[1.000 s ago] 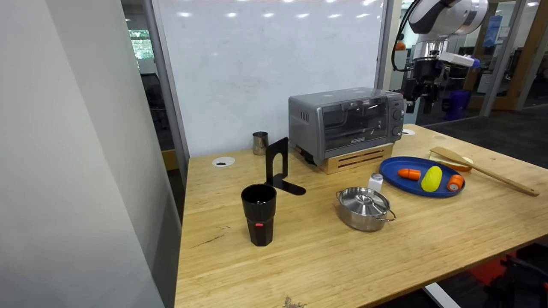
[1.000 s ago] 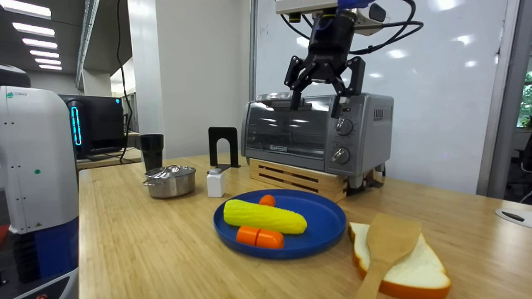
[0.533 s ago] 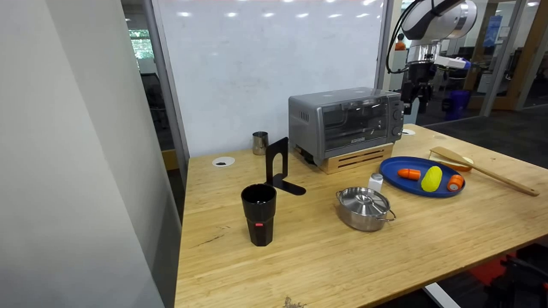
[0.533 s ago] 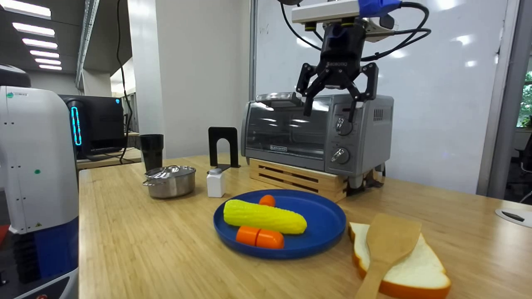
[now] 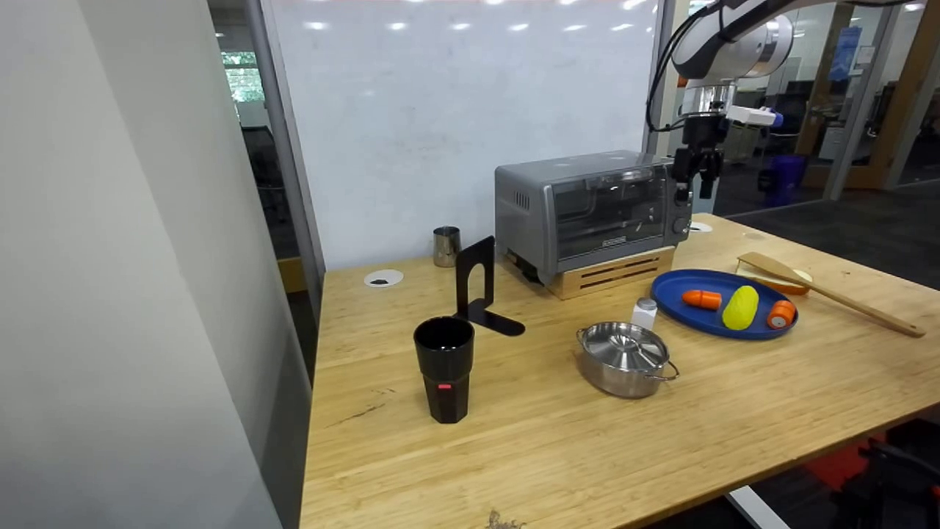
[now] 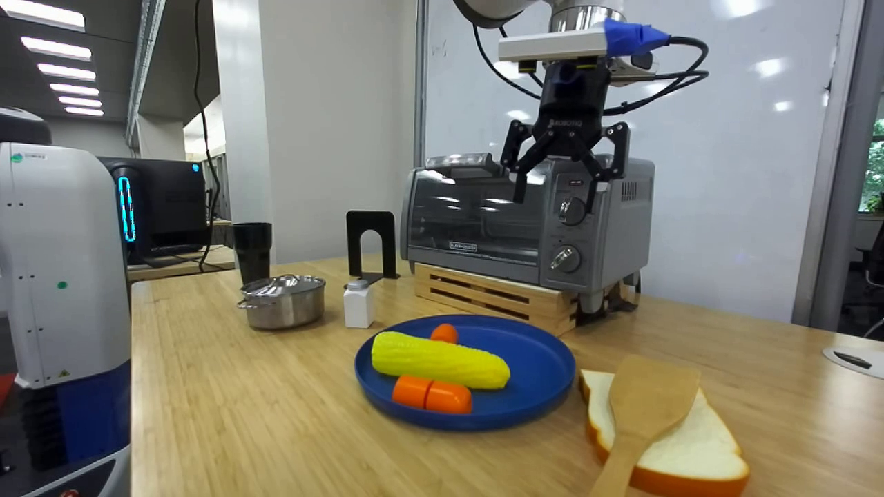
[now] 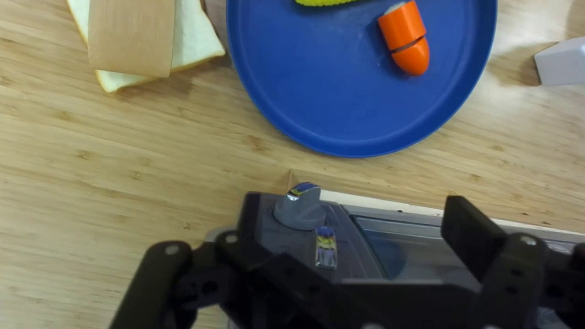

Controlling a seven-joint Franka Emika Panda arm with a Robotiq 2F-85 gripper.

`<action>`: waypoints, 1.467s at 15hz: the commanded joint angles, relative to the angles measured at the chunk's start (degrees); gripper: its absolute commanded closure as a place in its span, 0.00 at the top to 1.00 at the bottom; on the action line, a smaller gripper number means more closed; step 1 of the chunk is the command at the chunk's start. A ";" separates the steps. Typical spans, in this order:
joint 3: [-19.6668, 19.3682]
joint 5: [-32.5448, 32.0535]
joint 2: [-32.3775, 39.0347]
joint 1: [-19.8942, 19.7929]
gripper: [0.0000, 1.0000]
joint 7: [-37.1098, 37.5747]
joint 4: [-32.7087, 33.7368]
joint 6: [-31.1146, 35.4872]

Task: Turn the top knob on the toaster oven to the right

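– Background: one whiteboard [image 6: 725, 186], standing behind one wooden surface [image 6: 276, 414]. Step in hand?

– Alignment, I judge; grip not yet made. My jaws: one pair, parted, holding nothing.

– Next move?

– Probably, in an exterior view, a slight shift toward frame right and down to straddle the top knob [image 6: 572, 210]; then closing, and a twist to the right.

– Its location?

– Front of the toaster oven [image 6: 511, 231], right of centre in an exterior view; appears low between my jaws, nearer the frame-right one, contact unclear. Wrist view: lower centre, likewise between.
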 commanded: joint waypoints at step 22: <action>2.37 -3.70 2.24 -1.54 0.00 4.87 2.99 0.99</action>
